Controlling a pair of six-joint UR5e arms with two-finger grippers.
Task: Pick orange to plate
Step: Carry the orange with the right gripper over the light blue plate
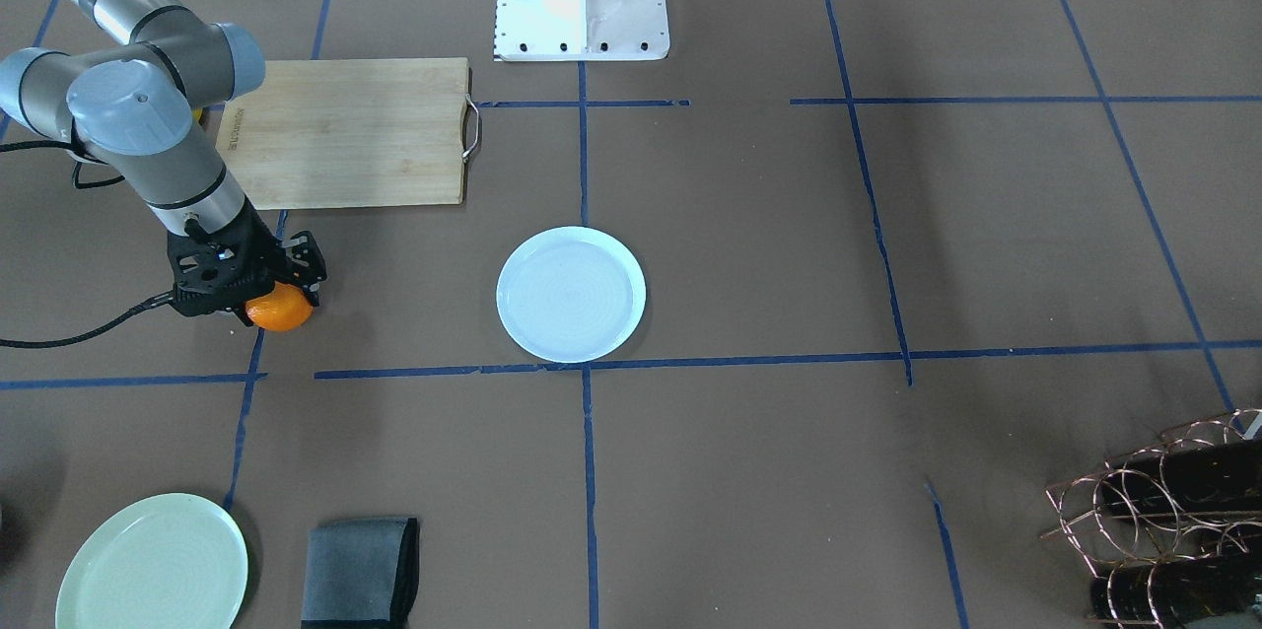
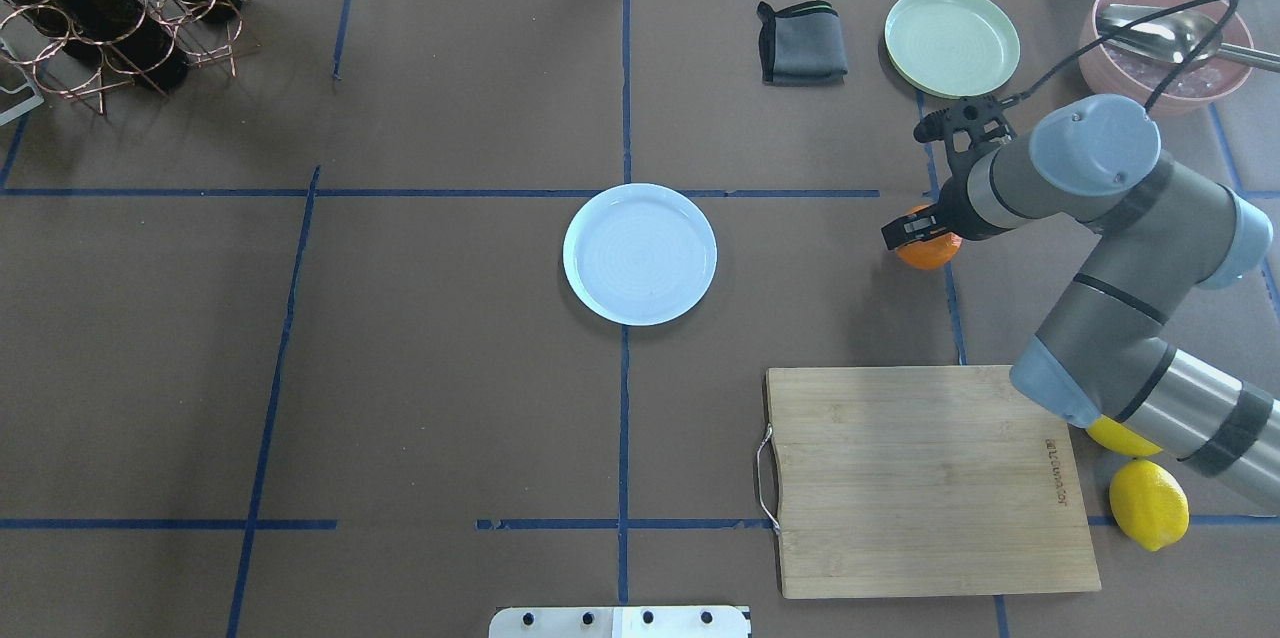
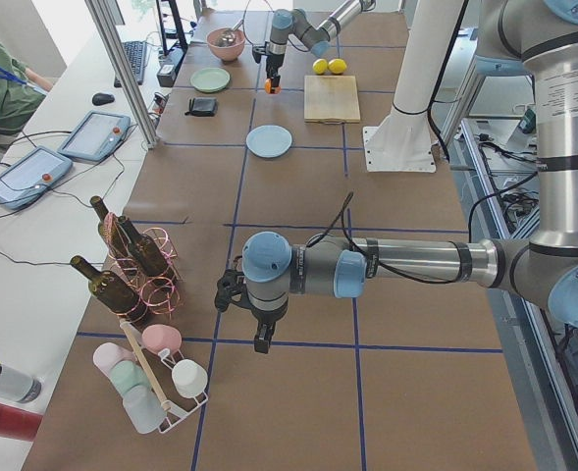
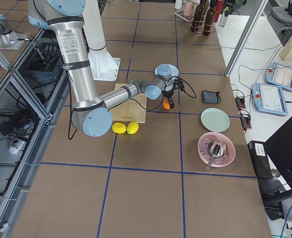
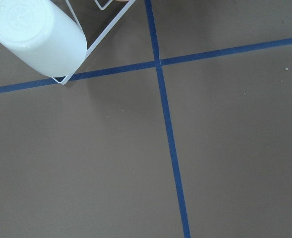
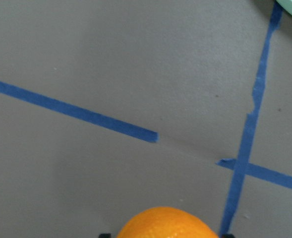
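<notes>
Your orange (image 2: 927, 252) sits between the fingers of the right gripper (image 2: 922, 243), which is clamped onto it from above. In the right wrist view the fruit (image 6: 168, 223) fills the bottom edge with a dark fingertip at each side and brown table paper beyond. You cannot tell from these views whether it touches the table or hangs just above it. It is over a blue tape line (image 2: 950, 308), on the robot's right half of the table. That spot lies between the wooden cutting board (image 2: 925, 478) and the pale green plate (image 2: 952, 40). The plate (image 2: 640, 254) you are aiming for, pale bluish-white, lies at the table's centre where the tape lines cross, bare and well apart from the orange (image 1: 281, 311). Near the green plate you see a folded grey cloth (image 2: 802, 43) and a pink bowl (image 2: 1125, 68) holding a metal ladle (image 2: 1160, 36). Two lemons (image 2: 1150, 503) lie just beside the board's far-right edge, one partly hidden under the arm. The wine rack (image 2: 110, 8) with its bottles stands in the opposite far corner. The left gripper (image 3: 259, 336) hangs above the paper near a rack of cups. Its wrist camera shows only a white cup (image 5: 36, 37) and crossed tape, so you cannot tell how its jaws stand.
</notes>
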